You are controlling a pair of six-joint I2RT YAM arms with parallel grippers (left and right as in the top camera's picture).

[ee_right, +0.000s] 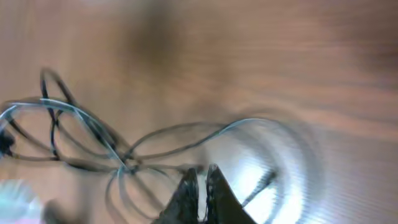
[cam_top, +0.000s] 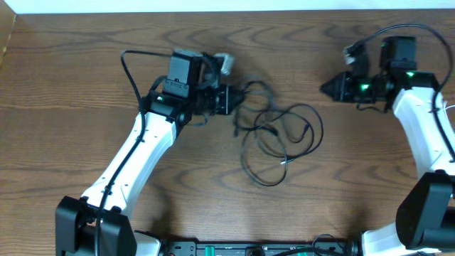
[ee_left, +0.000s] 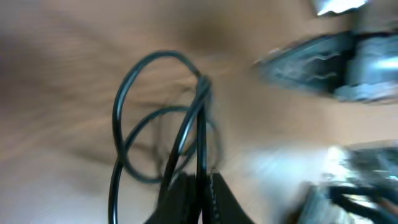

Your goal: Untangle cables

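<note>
Overhead, you see a brown wood-grain table (cam_top: 71, 85) filling nearly the whole frame, with a thin pale strip along its far edge and dark base hardware at the near edge. The cables (cam_top: 281, 135) lie in a loose tangle of thin black loops around the middle of the table, between your two arms and closer to the left one.

Your left gripper (cam_top: 233, 99) reaches in from the left and meets the tangle's far-left end. Its wrist camera, though blurred, shows the left gripper (ee_left: 199, 193) pinched together on a black strand of the cables (ee_left: 200, 124), which rises from the fingertips to a coil of loops lifted just beyond them.

Your right gripper (cam_top: 325, 88) sits toward the far right, pointing left at the tangle but apart from it, with bare wood between. Its own blurred view shows the right gripper (ee_right: 200, 186) closed to a sliver, with nothing visibly caught in it, and the cables (ee_right: 127, 163) spread across the table ahead and to the left.
</note>
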